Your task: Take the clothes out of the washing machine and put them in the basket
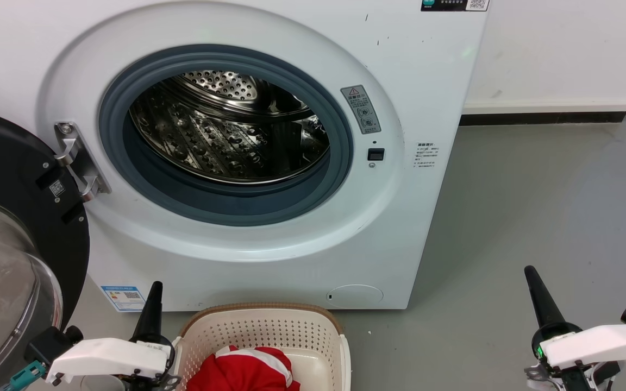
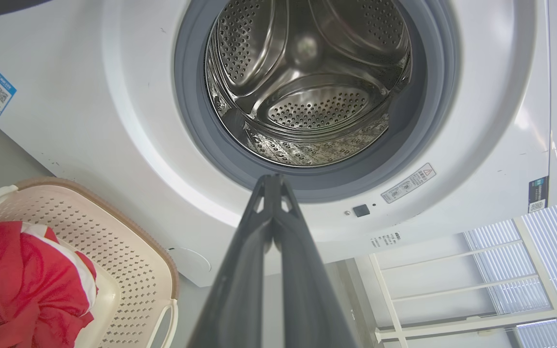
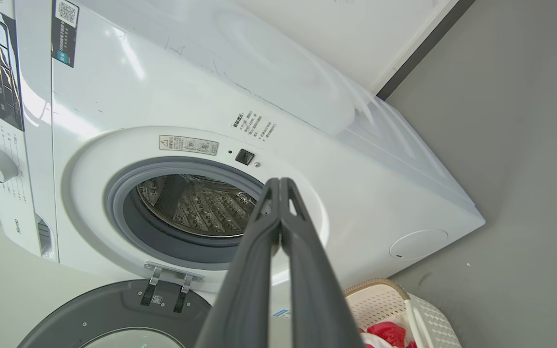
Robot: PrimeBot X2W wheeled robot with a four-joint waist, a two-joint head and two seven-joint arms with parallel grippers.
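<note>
The washing machine (image 1: pixel 269 260) takes up the upper part of the head view, its porthole at about 12 o'clock. The door (image 1: pixel 19 179) hangs open on a steel hinge (image 1: pixel 76 163) at the porthole's 9 o'clock. The door's black rim and bulging glass stand along the view's left edge from 9 down to 7 o'clock. Inside the grey gasket (image 1: pixel 226 209) the perforated steel drum (image 1: pixel 226 136) shows.

The basket (image 1: pixel 264 326) stands on the grey floor (image 1: pixel 536 206) at 6 o'clock, close before the machine's foot and directly below the porthole. The clothes (image 1: pixel 245 372) lie inside it as a red bundle with white stripes, toward its near side.

The left tool (image 1: pixel 155 288) sits at 7 o'clock, just beside the basket's 9 o'clock side, between the basket and the open door. In the left wrist view its fingers (image 2: pixel 240 270) are pressed together with nothing between them, pointing at the gasket's lower edge. The right tool (image 1: pixel 530 273) sits at 4 o'clock over bare floor, well apart from the basket. In the right wrist view its fingers (image 3: pixel 307 270) are likewise closed on nothing.

A blue energy label (image 1: pixel 123 297) is stuck on the machine's front just beside the left tool's tip. A round cap (image 1: pixel 355 296) sits at the basket's 1 o'clock. A dark baseboard (image 1: pixel 541 118) runs along the wall at 2 o'clock.
</note>
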